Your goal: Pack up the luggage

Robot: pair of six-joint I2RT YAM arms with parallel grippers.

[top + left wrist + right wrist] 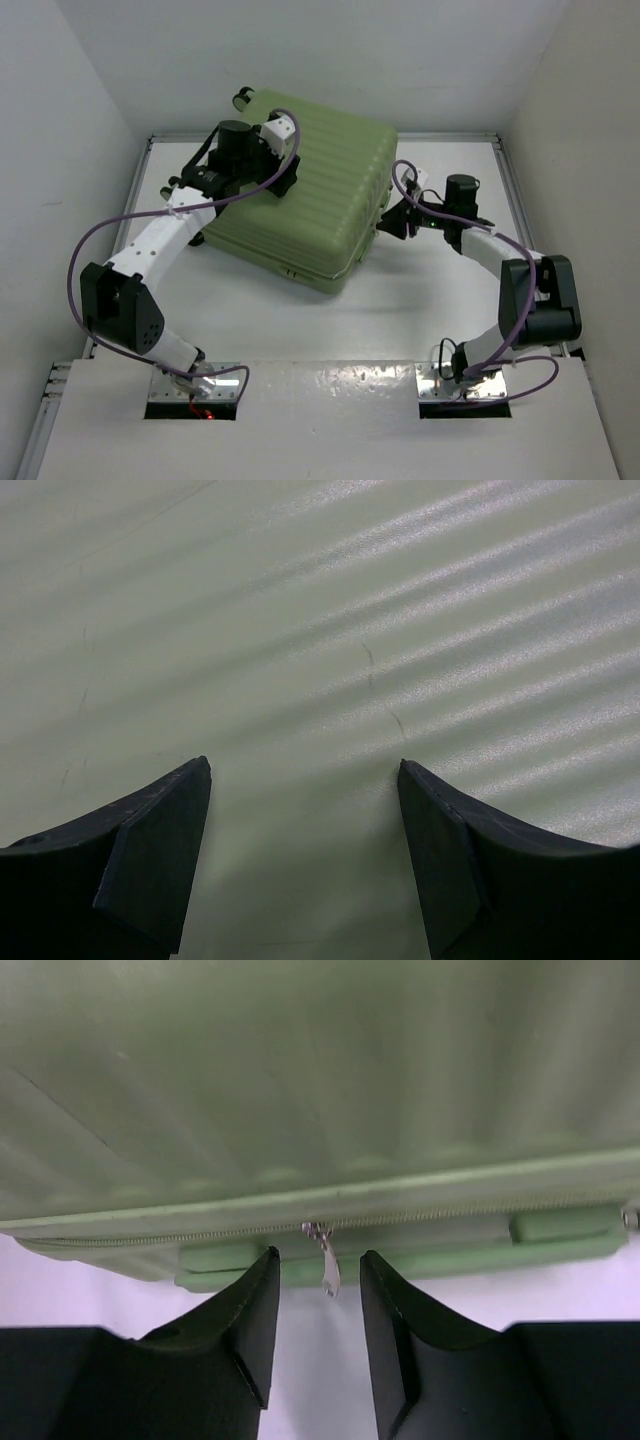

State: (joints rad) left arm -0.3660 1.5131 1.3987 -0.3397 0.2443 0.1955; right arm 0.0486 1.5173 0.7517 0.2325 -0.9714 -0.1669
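The luggage [320,200], a light-green hard-shell suitcase, is seen closed and laid flat on the white tabletop [420,300], ribbed shell upward, in the far-centre of the work area. It is set skewed to the tabletop edges. A black wheel [243,98] is noted at the far-left corner, so the wheeled end is turned to the left and the opposite end to the right. From above the outline reads nearly square. In the right wrist view the ribs are seen running away from the zipped edge, which suggests a roughly left-to-right long axis.

The left hand [305,770] is held over the shell near the far-left part. Its fingers [150,860] are spread wide with nothing between them. Contact with the shell cannot be told.

The right hand [318,1260] is placed at the right-hand side of the suitcase, low over the tabletop. Its jaws are parted narrowly. The metal zipper pull [328,1260] is seen hanging in the gap, gripped by neither finger.
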